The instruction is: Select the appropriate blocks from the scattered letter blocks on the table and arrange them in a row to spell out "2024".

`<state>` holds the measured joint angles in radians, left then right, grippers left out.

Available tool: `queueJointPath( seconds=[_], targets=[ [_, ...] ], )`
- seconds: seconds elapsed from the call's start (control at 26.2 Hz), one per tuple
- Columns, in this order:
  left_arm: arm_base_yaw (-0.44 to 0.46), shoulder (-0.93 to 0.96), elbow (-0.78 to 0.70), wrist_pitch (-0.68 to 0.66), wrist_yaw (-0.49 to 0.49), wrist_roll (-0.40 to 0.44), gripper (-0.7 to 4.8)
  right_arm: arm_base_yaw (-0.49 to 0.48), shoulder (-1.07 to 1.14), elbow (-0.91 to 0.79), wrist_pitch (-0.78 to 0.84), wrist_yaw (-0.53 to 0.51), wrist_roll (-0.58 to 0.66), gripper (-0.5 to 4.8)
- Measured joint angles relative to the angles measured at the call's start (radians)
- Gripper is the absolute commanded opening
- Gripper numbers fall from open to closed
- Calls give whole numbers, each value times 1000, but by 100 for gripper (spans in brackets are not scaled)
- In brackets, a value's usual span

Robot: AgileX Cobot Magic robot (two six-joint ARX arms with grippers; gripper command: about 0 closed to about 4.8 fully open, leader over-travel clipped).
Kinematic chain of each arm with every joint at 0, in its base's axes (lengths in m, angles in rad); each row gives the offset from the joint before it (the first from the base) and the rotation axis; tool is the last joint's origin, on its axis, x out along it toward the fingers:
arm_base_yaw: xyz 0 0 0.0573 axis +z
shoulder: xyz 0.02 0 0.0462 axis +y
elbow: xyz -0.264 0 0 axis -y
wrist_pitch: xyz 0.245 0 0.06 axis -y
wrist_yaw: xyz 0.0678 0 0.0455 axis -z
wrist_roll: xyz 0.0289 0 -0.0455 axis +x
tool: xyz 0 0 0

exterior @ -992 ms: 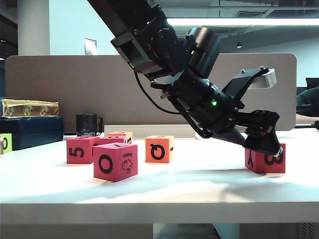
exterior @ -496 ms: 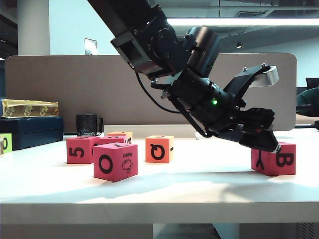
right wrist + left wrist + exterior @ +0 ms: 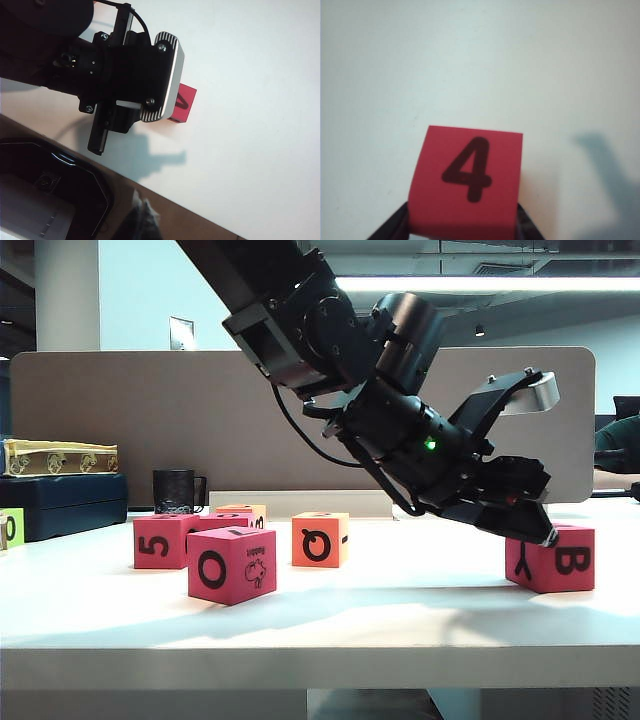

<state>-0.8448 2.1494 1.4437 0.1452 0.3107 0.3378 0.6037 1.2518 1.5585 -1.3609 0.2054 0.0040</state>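
Left claw (image 3: 462, 227) is down at the right side of the worktop (image 3: 420, 610) in the exterior view, fingers on either side of the red block with the 4 (image 3: 466, 182) on its top face. Same block shows Y and B on its side faces from outside. Jaws look snug against both flanks, block sitting flat on the worktop, not lifted. Reads as clenched on it, though I can't confirm actual contact pressure.

Straddling makes sense: 4 is the last digit of 2024, so this block is needed and sits far from the others.

Right claw: the right wrist camera looks down on the left arm's wrist and a corner of the red block, so its arm is presumably parked high as an observer. It's clenched shut on nothing.

Other blocks are grouped well apart on the left: pink 5 (image 3: 160, 543), pink O (image 3: 230, 564), orange Q (image 3: 320, 539). No row started yet.
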Motion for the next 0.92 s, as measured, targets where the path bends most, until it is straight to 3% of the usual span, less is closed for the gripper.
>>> queueJointPath(
  seconds=[0.15,0.23,0.38,0.53,0.69,0.92],
  targets=[
    [1,0,0,2,-31,-31,236,0,0,0,0,0,0,-2],
    [6,0,0,14,-134,-88,236,0,0,0,2,0,0,-2],
    [13,0,0,19,-209,-136,236,0,0,0,3,0,0,-2],
    [20,-6,0,16,-381,-228,237,0,0,0,19,0,0,-2],
    [26,-23,-1,-9,-490,-294,237,0,0,0,23,0,0,-2],
    [24,-66,-1,-69,-549,-417,237,0,0,0,29,1,0,-2]
  ],
)
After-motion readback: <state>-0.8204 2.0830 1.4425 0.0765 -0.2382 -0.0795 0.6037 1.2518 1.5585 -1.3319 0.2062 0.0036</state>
